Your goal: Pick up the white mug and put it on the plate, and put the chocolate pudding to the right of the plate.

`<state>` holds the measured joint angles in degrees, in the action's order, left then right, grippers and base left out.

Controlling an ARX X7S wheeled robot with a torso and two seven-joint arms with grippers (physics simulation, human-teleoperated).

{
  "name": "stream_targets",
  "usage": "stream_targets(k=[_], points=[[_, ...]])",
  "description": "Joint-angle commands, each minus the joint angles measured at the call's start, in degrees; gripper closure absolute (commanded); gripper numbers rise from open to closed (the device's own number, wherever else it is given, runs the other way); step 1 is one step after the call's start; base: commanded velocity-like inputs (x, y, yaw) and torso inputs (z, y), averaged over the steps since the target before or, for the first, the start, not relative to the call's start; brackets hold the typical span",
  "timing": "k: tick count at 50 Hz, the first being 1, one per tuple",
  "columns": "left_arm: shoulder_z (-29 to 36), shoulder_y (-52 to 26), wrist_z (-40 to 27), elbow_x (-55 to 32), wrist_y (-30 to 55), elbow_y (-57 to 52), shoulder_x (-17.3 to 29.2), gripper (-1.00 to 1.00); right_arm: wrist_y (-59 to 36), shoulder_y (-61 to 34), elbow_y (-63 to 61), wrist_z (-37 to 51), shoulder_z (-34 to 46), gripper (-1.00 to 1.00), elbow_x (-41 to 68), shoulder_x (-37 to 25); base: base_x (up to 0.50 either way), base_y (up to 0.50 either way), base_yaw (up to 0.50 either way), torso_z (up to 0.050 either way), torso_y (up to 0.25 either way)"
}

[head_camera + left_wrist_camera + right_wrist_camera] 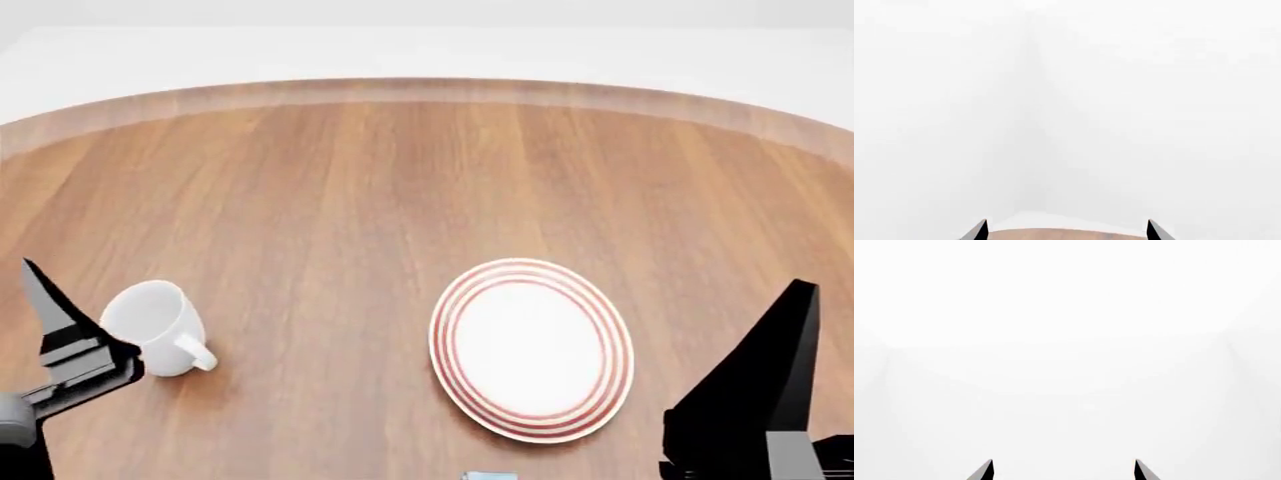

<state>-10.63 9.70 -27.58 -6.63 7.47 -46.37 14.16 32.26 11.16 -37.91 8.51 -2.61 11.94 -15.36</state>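
The white mug [158, 325] sits on the wooden table [334, 200] at the near left, its handle toward the plate. The plate [531, 348], white with red rings, lies near the middle right and has nothing on it. Only a light-blue sliver of the chocolate pudding [490, 475] shows at the bottom edge, just in front of the plate. My left gripper [1067, 231] is open and empty; one of its fingers [47, 305] stands just left of the mug. My right gripper [1063, 471] is open and empty; its finger [767, 375] is right of the plate.
The table's curved far edge [427, 90] runs across the head view, with white floor and walls beyond it. The left wrist view shows a strip of the table [1067, 235] and white walls; the right wrist view shows only white.
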Motion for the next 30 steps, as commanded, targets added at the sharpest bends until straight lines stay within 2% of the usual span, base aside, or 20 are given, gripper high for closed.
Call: stream_targets(k=[1,4,11,15,20,25,30], points=[[2.9,-7.4,1.4,-7.6,22.9,-4.6,-0.6,-1.00,0.3,0.2,0.4,-0.9,-0.9,-1.00,-1.0,0.8,0.00,0.00,0.00,0.000,0.000],[3.7,-11.7,-0.3,-10.2,31.5,-6.1,-0.6,-1.00,0.2,0.2,0.3,-0.9,-0.8,-1.00,-1.0,0.7,0.00,0.00,0.00,0.000,0.000],[6.3,-21.1,-3.5,-12.6,45.0,-7.9,-0.5,-1.00,0.0,0.1,0.1,-0.6,-0.7,-1.00,-1.0,0.5,0.00,0.00,0.00,0.000,0.000],[6.8,-27.0,-5.7,-15.2,53.7,-8.2,-2.4,-1.00,0.1,0.2,0.0,-0.5,-0.6,-1.00,-1.1,0.4,0.00,0.00,0.00,0.000,0.000],[4.2,-37.3,-9.0,-19.1,68.3,-6.2,-7.6,-1.00,0.0,0.4,-0.3,-0.4,-0.6,-1.00,-1.0,0.2,0.00,0.00,0.00,0.000,0.000],[1.2,-43.1,-9.6,-21.7,75.6,-3.1,-10.9,-1.00,0.0,0.3,-0.2,-0.2,-0.5,-1.00,-0.9,0.1,0.00,0.00,0.00,0.000,0.000],[-2.0,-47.3,-11.6,-23.7,77.2,1.4,-13.7,-1.00,-0.1,0.2,-0.1,-0.1,-0.1,-1.00,-1.0,0.1,0.00,0.00,0.00,0.000,0.000]])
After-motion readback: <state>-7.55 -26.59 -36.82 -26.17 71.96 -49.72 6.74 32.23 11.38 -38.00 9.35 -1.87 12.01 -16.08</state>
